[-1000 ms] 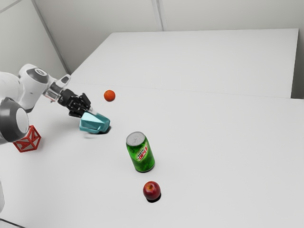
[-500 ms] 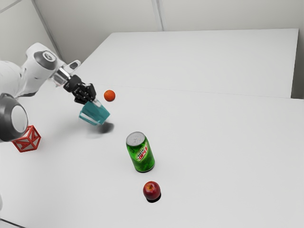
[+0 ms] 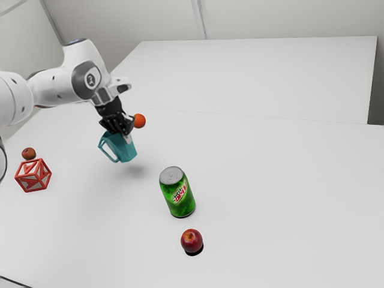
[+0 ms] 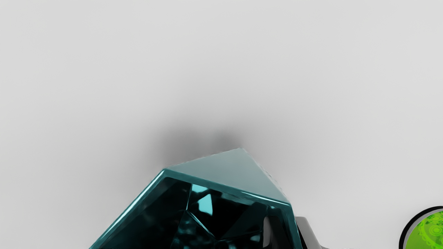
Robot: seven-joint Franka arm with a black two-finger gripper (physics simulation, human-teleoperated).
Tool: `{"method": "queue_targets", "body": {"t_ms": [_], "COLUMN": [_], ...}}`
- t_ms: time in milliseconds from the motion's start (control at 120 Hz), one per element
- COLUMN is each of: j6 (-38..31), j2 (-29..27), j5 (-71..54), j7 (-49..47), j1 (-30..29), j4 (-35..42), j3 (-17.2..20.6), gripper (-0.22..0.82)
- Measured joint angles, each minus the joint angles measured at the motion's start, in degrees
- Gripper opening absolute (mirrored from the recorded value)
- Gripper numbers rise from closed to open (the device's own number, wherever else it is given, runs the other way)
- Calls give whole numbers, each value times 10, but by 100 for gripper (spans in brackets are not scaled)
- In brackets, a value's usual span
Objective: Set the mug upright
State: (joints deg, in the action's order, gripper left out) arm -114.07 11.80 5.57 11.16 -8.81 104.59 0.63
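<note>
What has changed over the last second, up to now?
My gripper has risen, lifting the teal mug above the table and turning it from lying on its side to nearly upright, though tilted. It is still shut on the mug; nothing was let go. The arm moved, uncovering a reddish-brown fruit beside the red cube. The green can, apple, orange and cube stayed put.

Exterior view: set at the side of my arm [image 3: 57, 87], raised, slanting down across the bench [image 3: 270, 180] toward the wall [image 3: 288, 18]; the farther of the two.
Wrist view: rides on my hand [image 3: 118, 121], facing steeply down, close above the mug [image 3: 126, 149], looking into its mouth.
Bench and mug: shared, from the side in one, from above in the other.
</note>
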Motion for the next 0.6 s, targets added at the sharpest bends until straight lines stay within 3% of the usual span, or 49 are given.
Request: {"method": "queue_targets", "body": {"t_ms": [233, 600], "j6": [-38, -80], "j2": [-52, -42], "j5": [-21, -24], "j7": [-101, -220], "j1": [3, 1], "j4": [85, 115], "j3": [35, 47], "gripper": [-17, -17]}}
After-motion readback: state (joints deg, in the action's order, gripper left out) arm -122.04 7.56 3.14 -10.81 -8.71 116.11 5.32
